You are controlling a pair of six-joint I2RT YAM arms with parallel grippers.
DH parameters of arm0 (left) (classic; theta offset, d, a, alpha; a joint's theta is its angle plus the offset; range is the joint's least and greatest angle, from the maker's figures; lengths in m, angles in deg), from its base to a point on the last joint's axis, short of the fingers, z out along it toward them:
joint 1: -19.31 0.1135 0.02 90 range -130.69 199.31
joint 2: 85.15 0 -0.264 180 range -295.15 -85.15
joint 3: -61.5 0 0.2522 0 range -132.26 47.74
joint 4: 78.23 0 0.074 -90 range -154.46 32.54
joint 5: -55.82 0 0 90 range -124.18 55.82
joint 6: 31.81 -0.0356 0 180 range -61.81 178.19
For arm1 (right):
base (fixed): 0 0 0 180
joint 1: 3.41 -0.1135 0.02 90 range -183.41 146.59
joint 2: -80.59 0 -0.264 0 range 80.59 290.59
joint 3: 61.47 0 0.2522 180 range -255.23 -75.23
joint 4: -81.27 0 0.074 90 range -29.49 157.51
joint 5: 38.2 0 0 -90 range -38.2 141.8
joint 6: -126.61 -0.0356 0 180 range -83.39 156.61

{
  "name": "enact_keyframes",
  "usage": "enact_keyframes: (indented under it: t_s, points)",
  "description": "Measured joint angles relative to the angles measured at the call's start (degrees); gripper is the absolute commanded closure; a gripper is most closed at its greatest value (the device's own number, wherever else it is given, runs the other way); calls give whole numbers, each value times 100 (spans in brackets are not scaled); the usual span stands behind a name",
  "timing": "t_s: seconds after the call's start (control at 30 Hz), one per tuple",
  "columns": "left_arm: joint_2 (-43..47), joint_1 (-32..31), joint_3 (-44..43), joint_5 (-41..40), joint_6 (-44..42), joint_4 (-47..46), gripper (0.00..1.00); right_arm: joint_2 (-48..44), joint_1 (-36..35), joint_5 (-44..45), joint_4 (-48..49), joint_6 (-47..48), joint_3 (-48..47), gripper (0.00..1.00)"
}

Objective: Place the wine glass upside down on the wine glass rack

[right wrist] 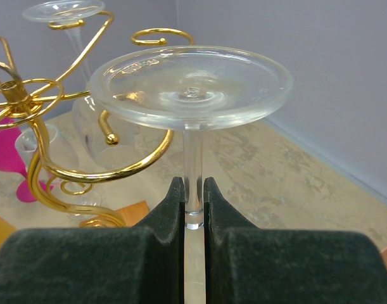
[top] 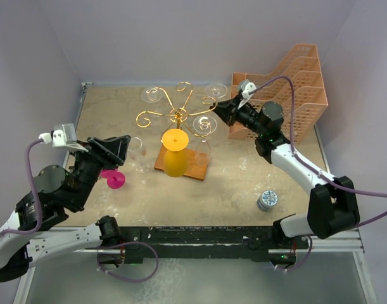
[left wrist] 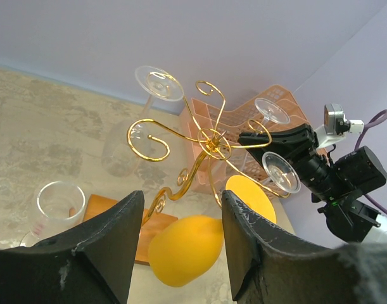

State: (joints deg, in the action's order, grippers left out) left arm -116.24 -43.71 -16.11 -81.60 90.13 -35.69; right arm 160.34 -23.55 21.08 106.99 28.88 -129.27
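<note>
Two robot arms flank a gold wire wine glass rack point(top: 177, 115) standing on a mottled beige surface point(top: 237, 180). At the rack's right side, the right jaws are pinched tight on the stem of a clear wine glass point(right wrist: 192, 85). They hold it inverted, with its round foot uppermost and level with the rack's scrolled arms. The stem stands just beside one gold curl; whether the foot touches the wire cannot be told. To the rack's left, the left jaws stand partly open with nothing between them, facing the rack.

An inverted yellow glass point(top: 175, 155) sits at the rack's near side, over its square wooden base point(top: 194, 166). Two more clear glasses point(top: 152, 95) point(top: 213, 90) show at the rack's far left and near right, feet up among the curls. Left of the base stands another clear glass point(top: 137, 155), and a pink glass point(top: 114, 179) lies farther left. A peach lattice tray stack point(top: 294, 88) rises to the rack's right, behind the right arm point(top: 294, 164). A small round tin point(top: 266, 200) sits well apart, to the near right.
</note>
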Motion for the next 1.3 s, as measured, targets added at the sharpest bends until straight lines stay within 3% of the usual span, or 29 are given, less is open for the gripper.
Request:
enact_keyframes:
  t_s: [1.3]
  points:
    - [-94,0,0,4,57,2,50,1005,-24,-1641,-66,385,-837,100]
